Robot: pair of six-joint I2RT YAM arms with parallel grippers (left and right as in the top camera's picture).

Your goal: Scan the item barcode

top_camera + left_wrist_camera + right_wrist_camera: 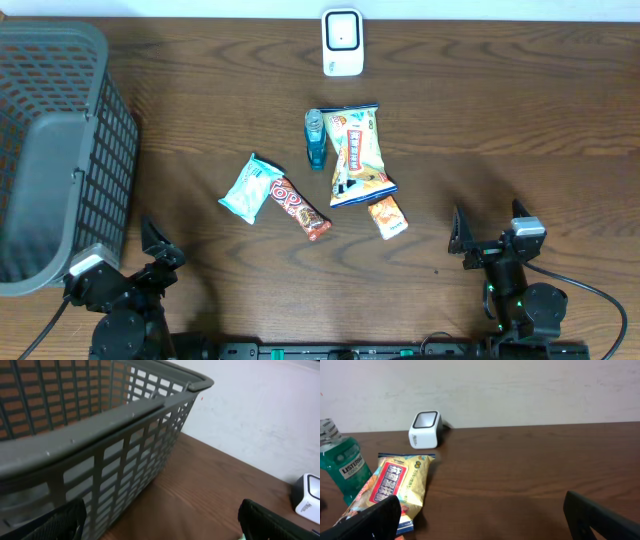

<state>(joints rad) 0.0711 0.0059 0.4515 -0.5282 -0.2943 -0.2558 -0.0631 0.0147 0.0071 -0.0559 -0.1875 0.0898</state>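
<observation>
Overhead view shows the items to be scanned sitting in a loose cluster at the middle of the dark brown wooden table [520,130]. A yellow crinkled snack bag [357,155] has a teal plastic mouthwash bottle [316,140] against its left edge and a small orange packet [387,216] just beside its near corner. A red-and-brown bar wrapper [300,208] and a pale blue packet [251,188] lie side by side further left. The white box-shaped barcode scanner [342,42] stands well apart at the far edge. A grey plastic lattice basket [110,150] sits at the left. The left gripper [160,248] and the right gripper [487,232] rest near the front edge, both with jaws spread wide and holding nothing.
</observation>
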